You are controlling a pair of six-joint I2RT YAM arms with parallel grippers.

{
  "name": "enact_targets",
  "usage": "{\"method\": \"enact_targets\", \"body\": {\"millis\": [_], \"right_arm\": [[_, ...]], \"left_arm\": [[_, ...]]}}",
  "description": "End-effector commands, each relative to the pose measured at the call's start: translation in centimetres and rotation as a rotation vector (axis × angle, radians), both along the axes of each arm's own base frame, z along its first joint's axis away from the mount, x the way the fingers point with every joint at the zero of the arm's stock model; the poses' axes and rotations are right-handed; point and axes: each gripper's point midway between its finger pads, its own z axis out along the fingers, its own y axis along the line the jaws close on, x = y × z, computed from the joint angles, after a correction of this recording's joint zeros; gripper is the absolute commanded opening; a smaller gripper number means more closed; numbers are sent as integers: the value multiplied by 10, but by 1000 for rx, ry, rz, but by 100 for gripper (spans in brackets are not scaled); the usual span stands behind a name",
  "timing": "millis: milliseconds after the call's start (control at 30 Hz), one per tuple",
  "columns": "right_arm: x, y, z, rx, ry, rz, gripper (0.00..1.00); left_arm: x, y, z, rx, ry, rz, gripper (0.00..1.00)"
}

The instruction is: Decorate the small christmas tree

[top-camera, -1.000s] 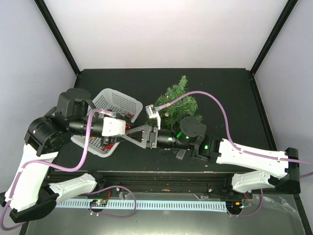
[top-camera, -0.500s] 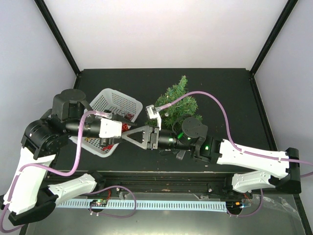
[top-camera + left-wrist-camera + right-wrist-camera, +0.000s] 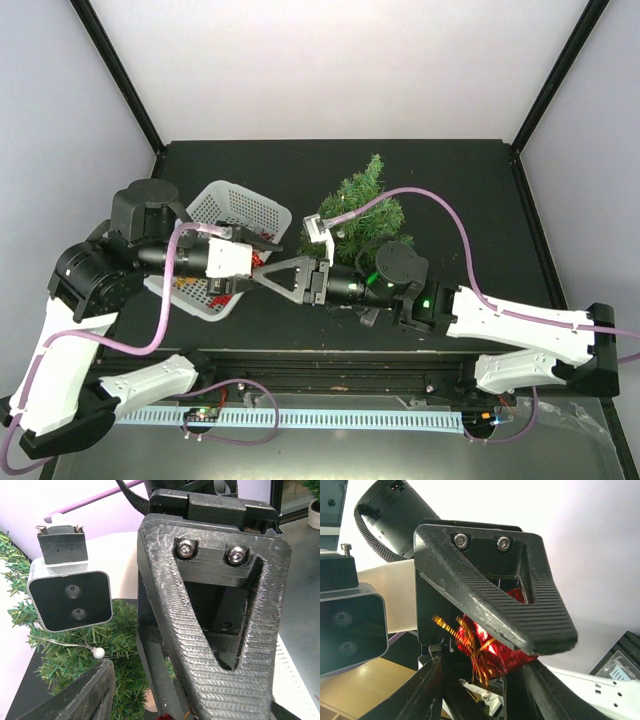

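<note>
Small christmas tree (image 3: pixel 365 195) partly hidden by arm (image 3: pixel 400 272); fingers' (image 3: pixel 290 272) hold on ornament (image 3: pixel 492 647) unclear

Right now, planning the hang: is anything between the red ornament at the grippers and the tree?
Only the right arm's gripper and wrist camera lie between the red ornament and the small christmas tree; nothing loose does.

top cam: fixed, high up behind arm bases, looks down on whole black surface (image 3: pixel 470 190), small christmas tree (image 3: pixel 362 210) mid-frame, far off.
left wrist cam (image 3: pixel 347 630): super close, faces toward tree, right claw (image 3: pixel 262 273) fills frame.
right wrist cam (image 3: pixel 70 600): just as close, faces away from tree, onto left claw (image 3: pixel 268 270).
wrist cams stare at each other. all three share spot just left of tree.
</note>
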Motion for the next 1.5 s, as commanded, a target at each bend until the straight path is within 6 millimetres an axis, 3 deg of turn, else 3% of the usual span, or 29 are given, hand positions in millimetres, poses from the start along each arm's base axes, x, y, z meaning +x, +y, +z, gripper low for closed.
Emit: {"method": "enact_targets", "body": {"millis": [0,233,333,367,400,433,500,567,867,967,1167,1333,1467], "right_arm": [[15,-7,-7,-29,-29,-97,1],[18,-10,-10,-55,-51,-121,1],[21,-8,-17,-121,-72,-133,10],[21,-8,-18,-147,-83,-135,20],[22,-8,-21,-172,-94,-141,41],[22,-8,-23,-183,-105,-141,56],[22,-10,-28,-207,-124,-146,68],[25,-15,-36,-250,-128,-171,74],[32,-41,-44,-332,-181,-248,77],[35,-42,-59,-428,-185,-254,77],[22,-31,-114,-714,-251,-145,77],[-6,-14,-164,-1006,-413,-12,77],[-23,-7,-199,-1128,-471,82,75]], "left_arm": [[0,4,-8,25,50,24,52],[5,5,-10,31,47,47,52],[9,6,-13,40,43,69,51],[13,7,-16,48,41,87,51],[16,8,-18,55,34,110,51],[19,9,-20,62,30,127,53],[25,12,-24,69,25,170,60],[28,16,-25,79,9,198,67],[31,35,-46,145,-50,280,91],[40,46,-53,156,-69,358,97],[63,79,-73,151,-73,553,99],[85,108,-104,146,41,723,99],[96,127,-122,100,167,819,99]]}}
